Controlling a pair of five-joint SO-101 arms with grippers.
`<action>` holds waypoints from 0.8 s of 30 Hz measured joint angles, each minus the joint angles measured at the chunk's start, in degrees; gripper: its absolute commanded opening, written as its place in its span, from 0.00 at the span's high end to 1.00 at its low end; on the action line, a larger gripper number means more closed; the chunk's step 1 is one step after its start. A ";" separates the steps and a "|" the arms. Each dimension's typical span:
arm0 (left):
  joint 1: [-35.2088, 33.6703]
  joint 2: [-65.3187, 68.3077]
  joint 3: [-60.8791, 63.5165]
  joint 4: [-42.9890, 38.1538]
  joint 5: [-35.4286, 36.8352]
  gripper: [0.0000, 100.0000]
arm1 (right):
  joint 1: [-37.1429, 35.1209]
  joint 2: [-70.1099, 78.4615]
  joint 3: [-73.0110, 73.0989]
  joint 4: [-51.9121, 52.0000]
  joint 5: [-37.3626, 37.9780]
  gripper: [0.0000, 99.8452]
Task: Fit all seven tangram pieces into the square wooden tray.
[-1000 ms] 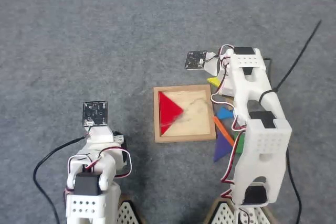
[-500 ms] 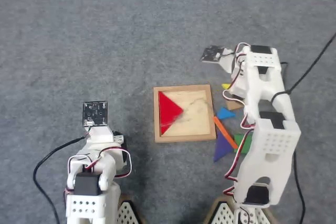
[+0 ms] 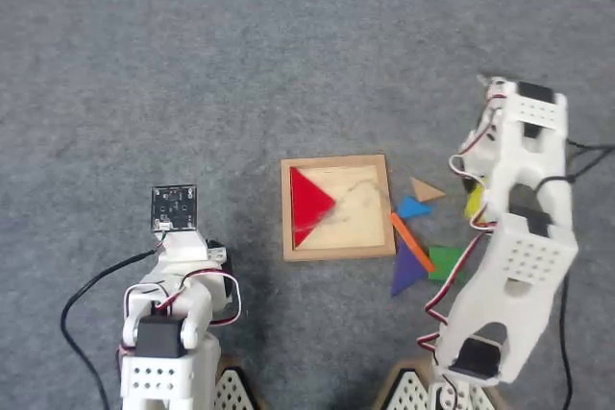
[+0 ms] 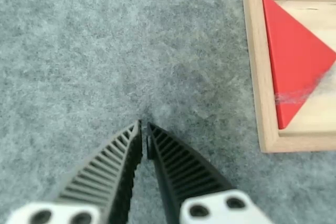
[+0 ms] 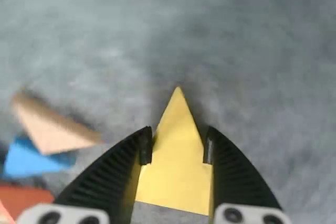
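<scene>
Pinched by its edges in the right hand [image 5: 177, 142] at the high view's right, the yellow piece [image 5: 176, 174] could twist or slip free while being carried away from the wooden tray [image 3: 336, 254] at centre frame.

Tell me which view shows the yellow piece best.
Right wrist view: the yellow piece sits large and centred, clamped in the right pincer, with its pointed tip clear. The high view gives just a yellow sliver beside the right arm. The left wrist view looks at the tray and red triangle instead.
</scene>
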 measured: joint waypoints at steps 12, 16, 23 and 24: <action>0.00 0.00 0.00 0.00 0.00 0.99 | 9.67 -17.49 1.76 -1.32 -7.65 0.80; 0.00 0.00 0.00 0.00 0.00 0.99 | 8.97 -30.86 12.75 -3.96 -7.65 0.80; 0.00 0.00 0.00 0.00 0.00 0.99 | 0.79 -54.07 47.47 -23.03 0.70 0.79; 0.00 0.00 0.00 0.00 0.00 0.99 | -0.53 -55.21 51.60 -24.62 1.85 0.78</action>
